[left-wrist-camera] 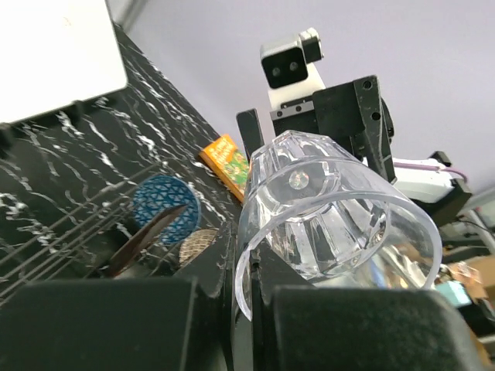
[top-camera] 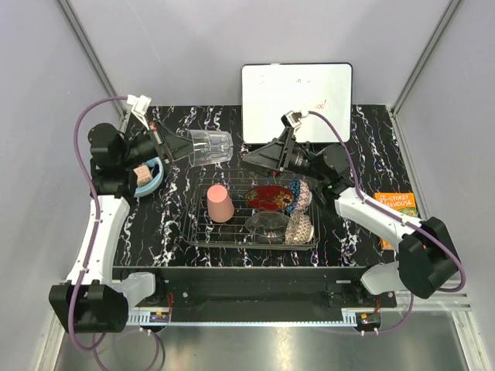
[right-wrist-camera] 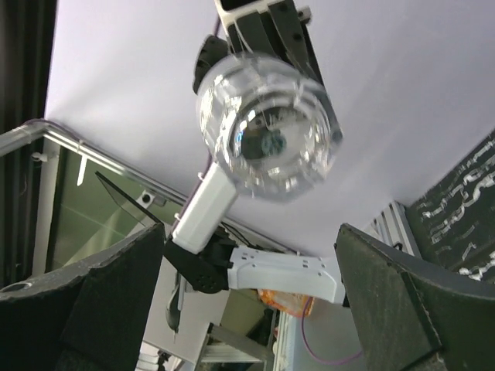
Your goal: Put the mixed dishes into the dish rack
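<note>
Black marbled table bears a "STOREY" book; left jaws grip the clear glass, right jaws spread open.

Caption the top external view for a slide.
Left tool holds small clear glass sideways near the dish rack; right tool open.

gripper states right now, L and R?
Left gripper: shut on the glass, pinching its rim.
Right gripper: open, empty.
</note>
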